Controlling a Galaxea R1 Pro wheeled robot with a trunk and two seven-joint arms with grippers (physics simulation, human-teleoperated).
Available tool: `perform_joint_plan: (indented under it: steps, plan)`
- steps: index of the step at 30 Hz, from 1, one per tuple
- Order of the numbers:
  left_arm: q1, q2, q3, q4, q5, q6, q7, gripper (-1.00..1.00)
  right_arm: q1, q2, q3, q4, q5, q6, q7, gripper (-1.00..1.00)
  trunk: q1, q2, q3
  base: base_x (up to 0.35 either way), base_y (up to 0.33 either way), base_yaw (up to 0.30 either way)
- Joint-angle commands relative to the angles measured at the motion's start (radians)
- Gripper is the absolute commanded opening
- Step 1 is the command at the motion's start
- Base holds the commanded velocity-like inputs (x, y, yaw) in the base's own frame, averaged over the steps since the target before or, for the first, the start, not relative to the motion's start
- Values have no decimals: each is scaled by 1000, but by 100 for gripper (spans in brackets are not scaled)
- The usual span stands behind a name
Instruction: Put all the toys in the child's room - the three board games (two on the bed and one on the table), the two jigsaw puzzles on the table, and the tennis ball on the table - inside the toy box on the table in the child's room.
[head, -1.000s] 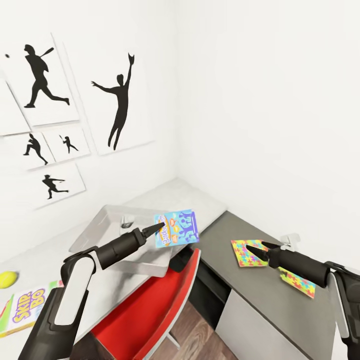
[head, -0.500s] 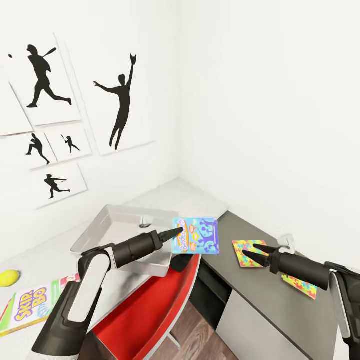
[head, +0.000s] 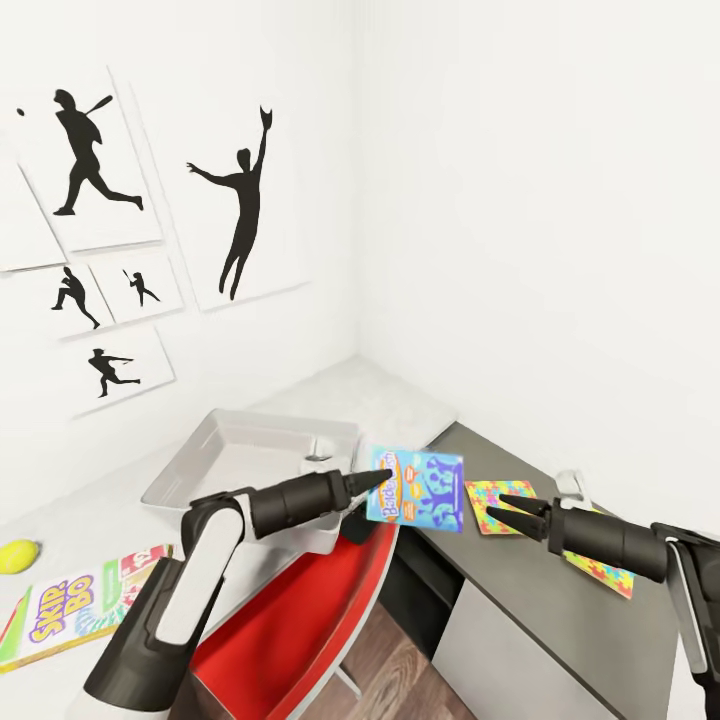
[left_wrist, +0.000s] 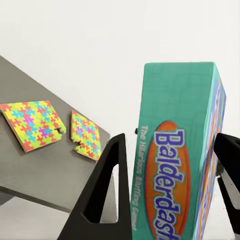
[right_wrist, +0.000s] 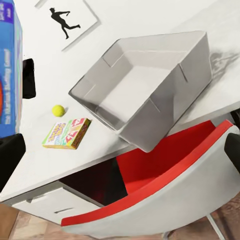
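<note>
**Balderdash in hand, toy box empty**

Left gripper (head: 372, 487) has its jaws pinching the Balderdash box (head: 415, 488), held upright in the air past the corner of the toy box (head: 190, 462), over the red chair (head: 300, 620) & near the grey table (head: 520, 580). Right gripper (head: 512, 507) hovers w/ jaws spread, nothing between them, high up and well clear of the two jigsaw puzzles (left_wrist: 47, 127) lying flat on the grey table.

Progress, judging by the layout: early. The right wrist view shows nothing inside the toy box. Skip-Bo game (head: 70, 615) & tennis ball (head: 17, 556) sit on the white table (head: 120, 520); puzzles untouched. So approx. 1 item in transit, rest to go.

Hard to tell: third board game & bed out of frame. Farther puzzle partly behind the right arm in the head view. Skip-Bo cut off at the frame edge.
</note>
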Motion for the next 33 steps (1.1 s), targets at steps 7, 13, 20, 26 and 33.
perform_joint_plan:
  steps: [7, 13, 20, 26, 33]
  plan:
    - [-6, -2, -34, 2, -1, 2, 61, -100, -1, -3, 1, 1, -10, 16, 7, 100, 1, -2, -2, 0, 0, 0]
    - [-8, -6, -47, 11, -4, 0, 111, -100, -1, -4, 1, 2, -12, 20, 8, 100, 1, -2, -2, 0, 0, 0]
    - [-18, -29, -82, 27, -62, -4, 142, -100, -2, -4, 2, 3, -12, 32, 8, 100, 1, -2, -2, 0, 0, 0]
    - [-22, -44, -98, 35, -94, -6, 150, -100, -2, -3, 3, 6, -12, 36, 8, 100, 1, -2, -2, 0, 0, 0]
    - [-23, -52, -105, 37, -102, -13, 146, -100, -4, 1, 4, 22, -10, 39, 7, 100, 1, -2, -2, 0, 0, 0]
